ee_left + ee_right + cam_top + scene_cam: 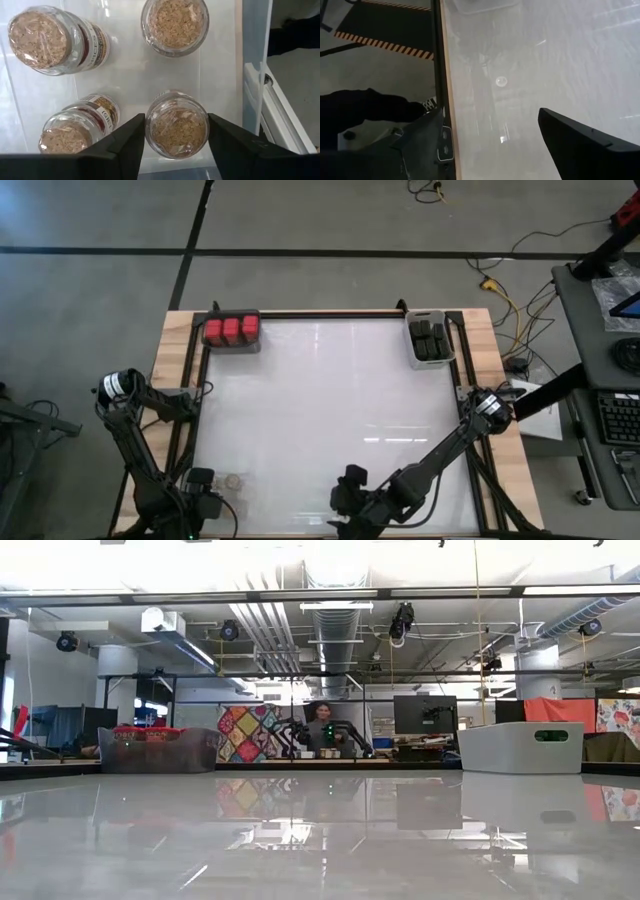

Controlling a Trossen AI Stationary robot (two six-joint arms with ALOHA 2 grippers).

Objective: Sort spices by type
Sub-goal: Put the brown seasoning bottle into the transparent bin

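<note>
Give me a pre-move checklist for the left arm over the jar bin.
1. Left gripper straddles one jar, a finger on each side: ok.
2. Fingers clear of that jar's glass: cannot tell, gaps look slim.
3. Four jars in the clear bin, the two on one side look tilted: not ok.
4. Red containers grouped in their bin: ok.
5. Black containers grouped in the grey bin: ok.
6. Right gripper open, empty, over bare table: ok.

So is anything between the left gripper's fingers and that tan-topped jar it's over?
Nothing visible. The left gripper straddles the tan-topped jar, one finger on each side with bare gaps. The neighbouring jar sits just outside one finger.
</note>
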